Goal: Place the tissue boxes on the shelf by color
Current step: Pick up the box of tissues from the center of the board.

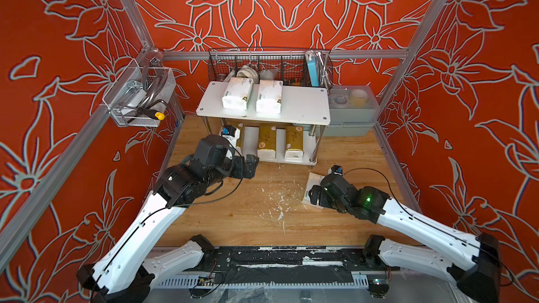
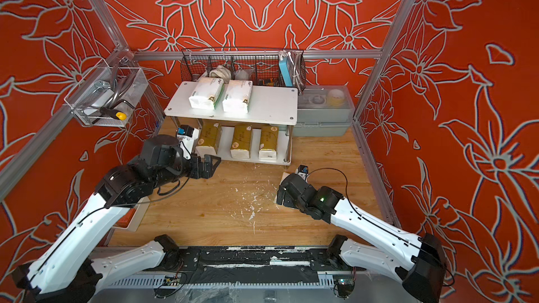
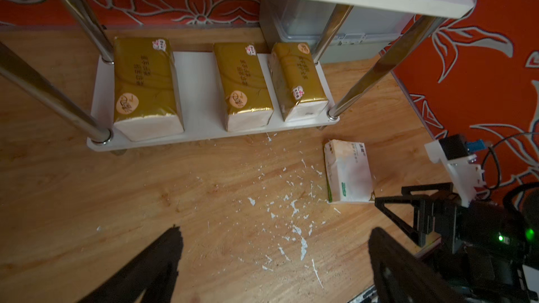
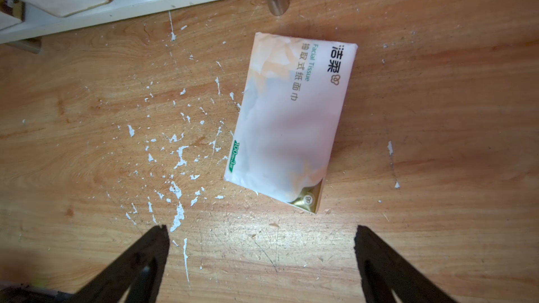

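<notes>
Hovering above the wooden table (image 4: 437, 112), the right gripper (image 4: 261, 230) is spread wide and empty. One white tissue pack (image 4: 291, 123) lies flat just ahead of its fingertips, near the shelf (image 1: 303, 103). The left gripper (image 3: 275, 230) is spread wide and empty. Upper tier: two white tissue packs (image 1: 236, 93). Lower tier: three gold tissue packs (image 3: 245, 83).

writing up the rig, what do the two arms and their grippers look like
The left arm and right arm have white shells, black joints and thin black cables. The right shows a green light. The left gripper and right gripper are black with triangular fingers.
</notes>
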`<state>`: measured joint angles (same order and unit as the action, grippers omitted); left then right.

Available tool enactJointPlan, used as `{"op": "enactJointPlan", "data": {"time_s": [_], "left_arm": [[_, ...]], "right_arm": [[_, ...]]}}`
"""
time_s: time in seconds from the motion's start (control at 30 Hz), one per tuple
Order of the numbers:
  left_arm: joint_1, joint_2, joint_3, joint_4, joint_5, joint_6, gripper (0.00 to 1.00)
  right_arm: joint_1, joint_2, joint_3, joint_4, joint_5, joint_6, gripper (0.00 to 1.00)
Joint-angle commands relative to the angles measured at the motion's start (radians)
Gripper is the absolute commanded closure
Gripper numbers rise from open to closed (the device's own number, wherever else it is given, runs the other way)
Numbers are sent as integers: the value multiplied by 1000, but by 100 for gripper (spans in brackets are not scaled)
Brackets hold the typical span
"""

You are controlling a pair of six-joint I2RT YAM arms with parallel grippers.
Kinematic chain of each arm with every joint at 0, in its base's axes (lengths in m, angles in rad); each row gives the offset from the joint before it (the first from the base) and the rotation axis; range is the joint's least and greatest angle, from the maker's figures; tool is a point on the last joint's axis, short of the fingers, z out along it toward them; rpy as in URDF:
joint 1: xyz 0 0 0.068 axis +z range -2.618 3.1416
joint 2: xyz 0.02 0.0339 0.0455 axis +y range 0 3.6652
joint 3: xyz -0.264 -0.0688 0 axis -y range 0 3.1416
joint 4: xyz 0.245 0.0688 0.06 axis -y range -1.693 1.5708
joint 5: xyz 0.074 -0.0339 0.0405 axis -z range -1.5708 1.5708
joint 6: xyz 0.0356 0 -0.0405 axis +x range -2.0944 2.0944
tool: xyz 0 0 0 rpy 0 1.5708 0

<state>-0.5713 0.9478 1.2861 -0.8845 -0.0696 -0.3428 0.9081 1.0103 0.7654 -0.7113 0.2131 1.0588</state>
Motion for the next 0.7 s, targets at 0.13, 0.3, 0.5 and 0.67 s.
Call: {"op": "enactJointPlan", "data": {"time_s": [0.13,0.3,0.5,0.67], "left_arm": [[-6,-124,-214,52,44,-113,1],[-6,-164,-335,62,40,-150,1],[-6,-185,-421,64,42,-165,1],[-6,-189,-467,71,53,-177,1]], "right_arm": [[-5,104,-23,68,74,76,1],[-10,181,-18,91,103,85,1],[-34,257,-14,150,83,62,1],[-53,324,7,173,55,34,1]]}}
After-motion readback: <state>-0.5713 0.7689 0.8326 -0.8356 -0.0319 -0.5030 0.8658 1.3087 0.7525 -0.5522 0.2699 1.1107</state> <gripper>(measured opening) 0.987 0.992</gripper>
